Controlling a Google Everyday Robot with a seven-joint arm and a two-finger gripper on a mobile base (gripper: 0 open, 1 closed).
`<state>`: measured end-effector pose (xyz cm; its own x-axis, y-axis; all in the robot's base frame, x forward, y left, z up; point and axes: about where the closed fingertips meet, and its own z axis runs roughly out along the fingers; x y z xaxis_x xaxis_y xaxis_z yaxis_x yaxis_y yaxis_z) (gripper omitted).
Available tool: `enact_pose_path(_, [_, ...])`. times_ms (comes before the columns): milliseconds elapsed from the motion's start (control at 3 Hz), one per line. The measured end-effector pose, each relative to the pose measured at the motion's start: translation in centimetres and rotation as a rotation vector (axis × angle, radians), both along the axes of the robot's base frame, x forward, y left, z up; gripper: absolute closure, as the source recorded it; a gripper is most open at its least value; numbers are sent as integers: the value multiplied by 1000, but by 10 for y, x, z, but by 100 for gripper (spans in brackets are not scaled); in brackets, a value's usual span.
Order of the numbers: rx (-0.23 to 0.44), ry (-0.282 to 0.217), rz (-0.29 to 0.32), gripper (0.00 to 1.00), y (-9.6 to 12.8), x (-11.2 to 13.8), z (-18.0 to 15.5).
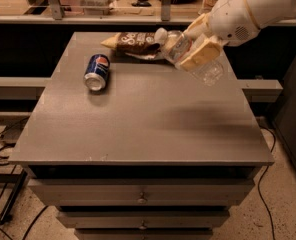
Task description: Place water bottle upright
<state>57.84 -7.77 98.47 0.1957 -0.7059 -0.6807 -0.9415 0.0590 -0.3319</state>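
Water bottle (173,45) in gripper (189,49) above table (148,124)

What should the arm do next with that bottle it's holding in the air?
Probably turn the wrist until the cap points up. The gripper has its fingers clamped on the bottle, which hangs tilted above the table, near its far right corner, with its base off the surface.

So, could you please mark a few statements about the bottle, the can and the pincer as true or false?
1. The pincer holds the bottle above the table. True.
2. The bottle is upright. False: it is tilted, with its cap toward the bag.
3. The can stands upright. False: it lies on its side.
4. The bag lies near the table's far edge. True.
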Motion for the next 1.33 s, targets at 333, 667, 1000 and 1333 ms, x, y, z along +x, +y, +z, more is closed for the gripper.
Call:
enact_pose_path(333, [172, -39, 3, 100, 4, 7, 22])
enact_pose_path(667, [327, -37, -59, 100, 2, 15, 30])
enact_pose_path(1000, [446, -11, -134, 100, -4, 24, 25])
enact_pose_path(1333, [538, 21, -195, 100, -11, 31, 14])
